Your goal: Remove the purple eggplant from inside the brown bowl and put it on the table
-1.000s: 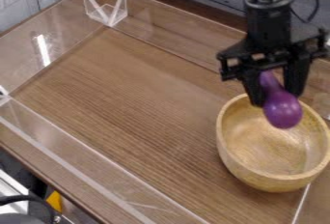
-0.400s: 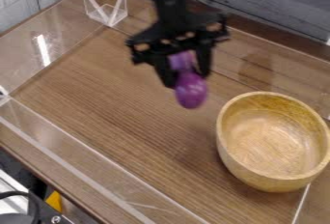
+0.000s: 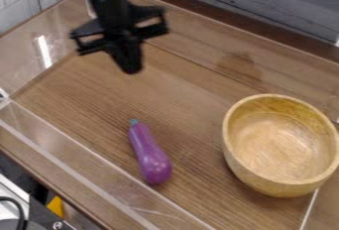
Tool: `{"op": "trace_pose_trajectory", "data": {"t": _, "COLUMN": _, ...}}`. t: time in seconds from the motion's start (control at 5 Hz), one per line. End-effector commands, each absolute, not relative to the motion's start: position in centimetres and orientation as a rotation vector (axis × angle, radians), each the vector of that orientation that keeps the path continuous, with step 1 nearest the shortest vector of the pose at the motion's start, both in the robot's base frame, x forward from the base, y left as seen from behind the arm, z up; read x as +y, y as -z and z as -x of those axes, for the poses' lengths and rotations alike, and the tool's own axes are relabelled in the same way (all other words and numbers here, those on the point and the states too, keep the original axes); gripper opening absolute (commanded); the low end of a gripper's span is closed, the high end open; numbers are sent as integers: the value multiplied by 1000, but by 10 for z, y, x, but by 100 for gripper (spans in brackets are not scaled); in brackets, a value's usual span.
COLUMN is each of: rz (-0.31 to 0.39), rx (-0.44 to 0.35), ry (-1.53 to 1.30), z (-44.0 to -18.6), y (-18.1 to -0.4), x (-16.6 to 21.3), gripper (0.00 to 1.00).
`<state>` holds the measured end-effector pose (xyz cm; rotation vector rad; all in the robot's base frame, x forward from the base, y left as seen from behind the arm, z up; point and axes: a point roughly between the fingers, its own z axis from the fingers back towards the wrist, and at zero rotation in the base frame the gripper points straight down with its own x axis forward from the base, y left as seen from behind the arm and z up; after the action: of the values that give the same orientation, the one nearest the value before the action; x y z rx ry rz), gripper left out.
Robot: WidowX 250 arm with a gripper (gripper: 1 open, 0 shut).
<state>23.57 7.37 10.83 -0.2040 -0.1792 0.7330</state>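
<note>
The eggplant point(image 3: 150, 154) lies flat on the table point(image 3: 199, 85), near the front acrylic wall and well left of the bowl point(image 3: 281, 143), touching neither. The gripper point(image 3: 129, 63) hangs above the table's far left part, apart from the eggplant; its fingers look pressed together with nothing between, though blur softens them.
</note>
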Motion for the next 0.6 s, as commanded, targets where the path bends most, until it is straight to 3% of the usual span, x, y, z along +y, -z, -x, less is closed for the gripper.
{"op": "trace_pose_trajectory", "data": {"t": 0.0, "rz": 166, "rx": -235, "ry": -702, "z": -246, "y": -102, "x": 58, "gripper": 0}}
{"op": "trace_pose_trajectory", "data": {"t": 0.4, "rz": 130, "rx": -270, "ry": -773, "z": -270, "y": -87, "x": 46, "gripper": 0}}
